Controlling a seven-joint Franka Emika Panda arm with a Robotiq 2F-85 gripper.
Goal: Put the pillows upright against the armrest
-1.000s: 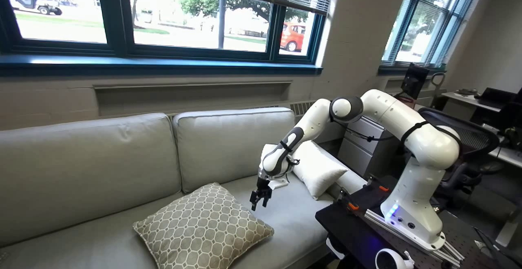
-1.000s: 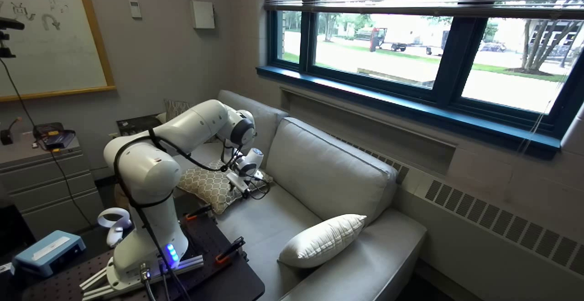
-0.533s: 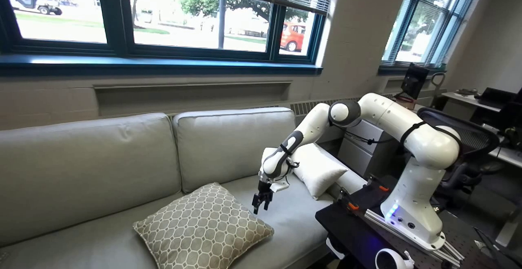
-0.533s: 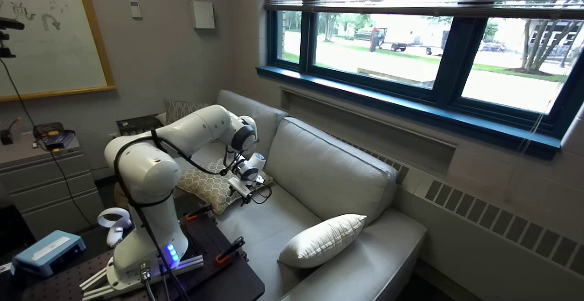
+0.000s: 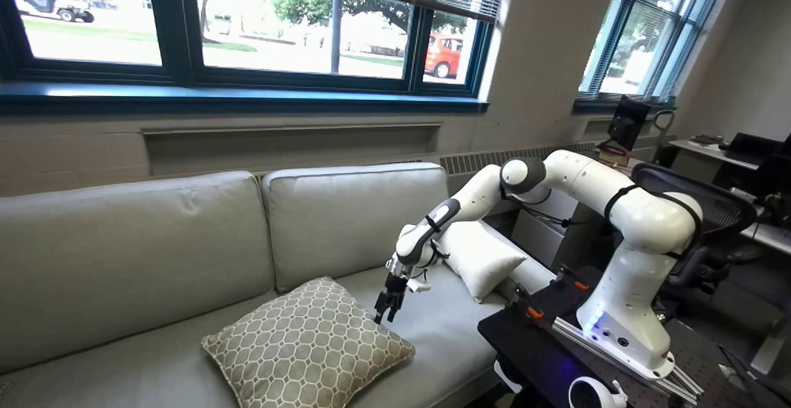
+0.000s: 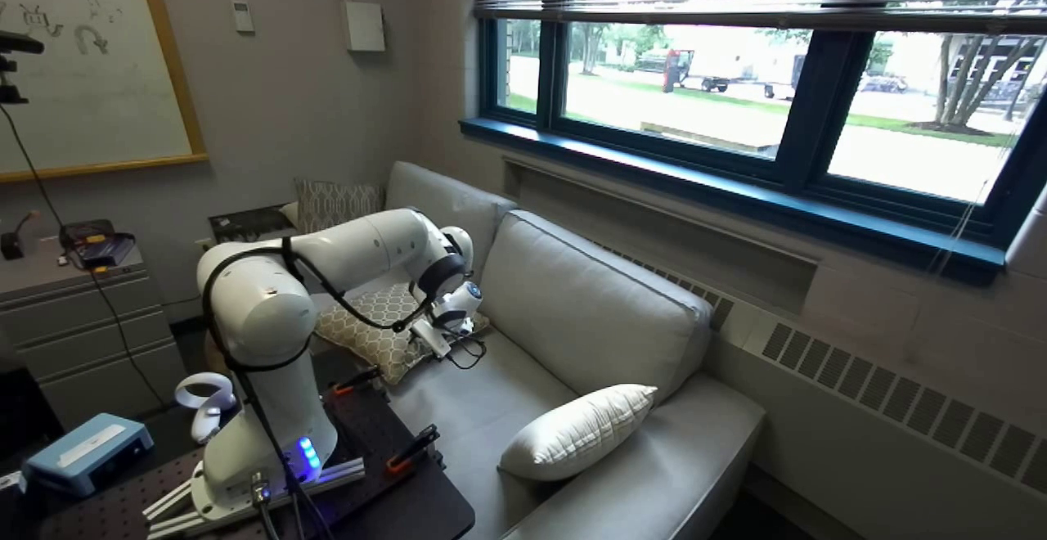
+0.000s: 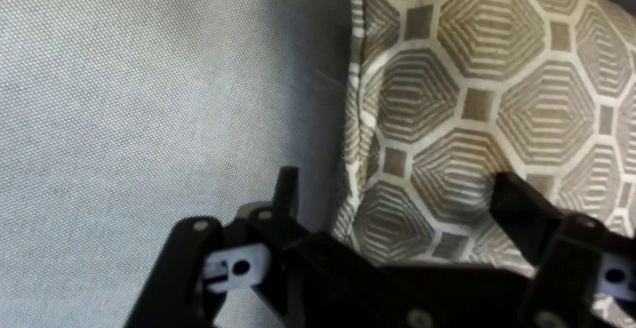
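On the couch seat [image 5: 445, 327], the tan lattice pillow [image 5: 309, 346] is found lying flat, well apart from the armrest [image 6: 658, 470]. Its armrest-facing edge is straddled crosswise by the wide-spread jaws, seat beneath one side, pillow beneath the other, nothing gripped; contact cannot be told. A pinch across that edge is judged to be next, provided the lower face can be reached.

We are looking toward the claw [image 5: 384, 318] from well back, with the window [image 5: 296, 31] beyond it in an exterior view and across the arm's base [image 6: 233, 466] in an exterior view, while in the wrist view we are peering down close past it, all three sharing the tan pillow [image 7: 477, 99].
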